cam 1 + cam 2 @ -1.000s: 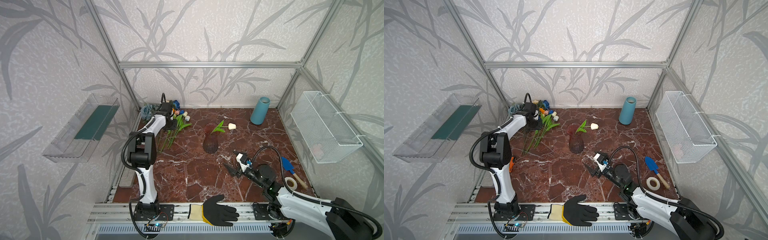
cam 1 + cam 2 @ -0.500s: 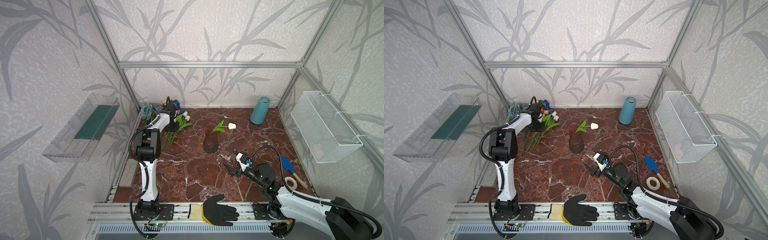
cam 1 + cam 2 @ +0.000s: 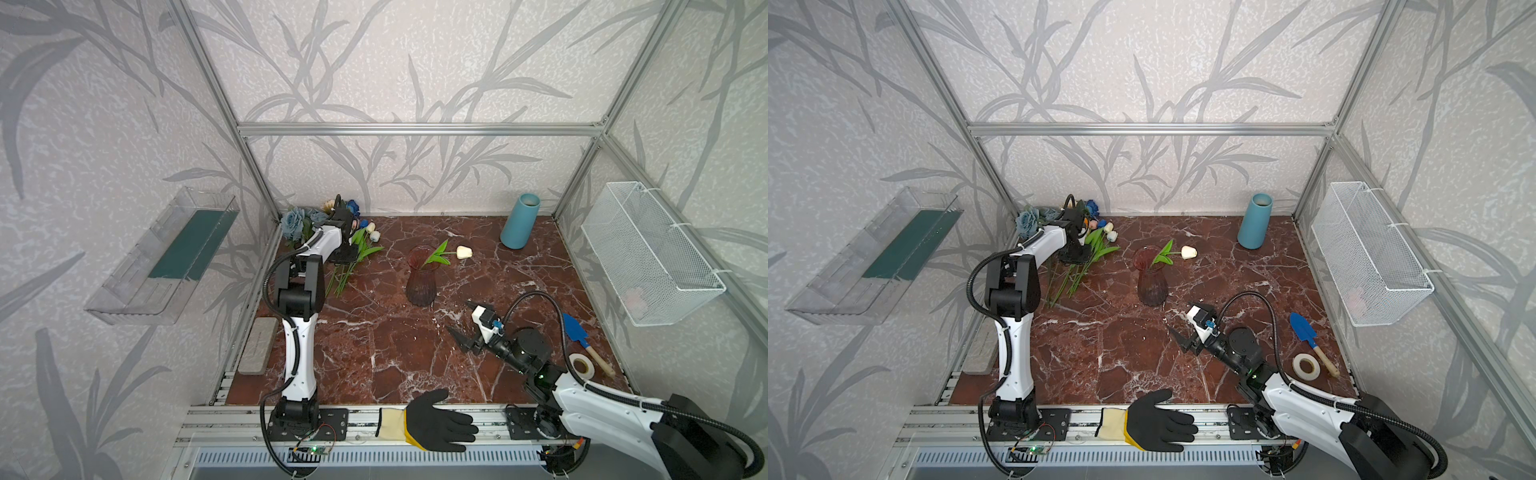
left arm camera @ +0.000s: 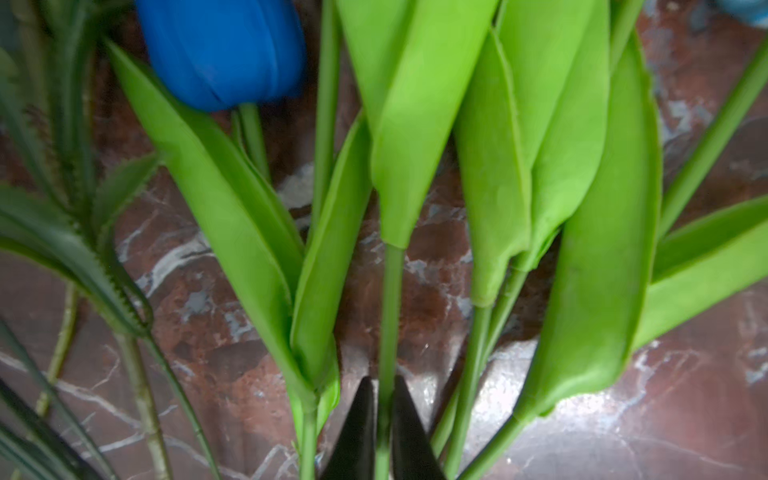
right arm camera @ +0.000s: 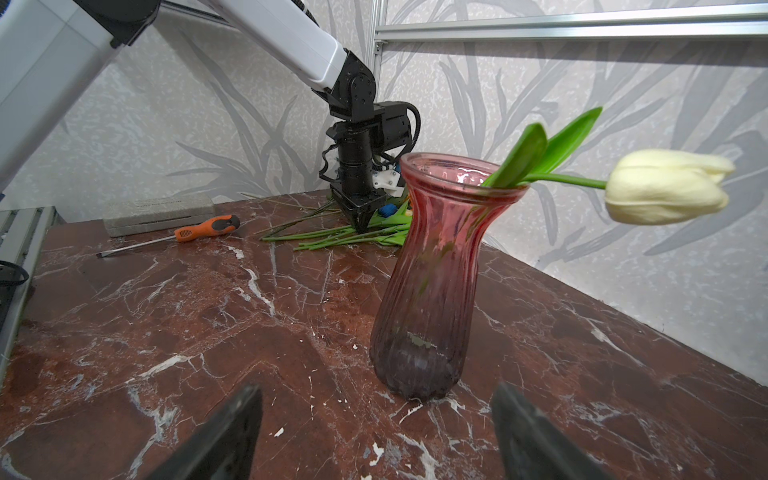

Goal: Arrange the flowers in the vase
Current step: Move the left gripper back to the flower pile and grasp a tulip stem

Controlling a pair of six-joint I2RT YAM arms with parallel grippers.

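Jaws of the left gripper [image 4: 383, 395] are closed on one tulip stem [image 4: 390, 311], which runs straight ahead of them among the flowers [image 3: 365, 250], and the vase [image 3: 421, 282] stands well apart, nearer to the open, empty right gripper [image 3: 462, 320]

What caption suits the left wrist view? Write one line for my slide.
Left gripper pinches one green stem among tulip leaves lying on the marble table, beside a blue tulip.
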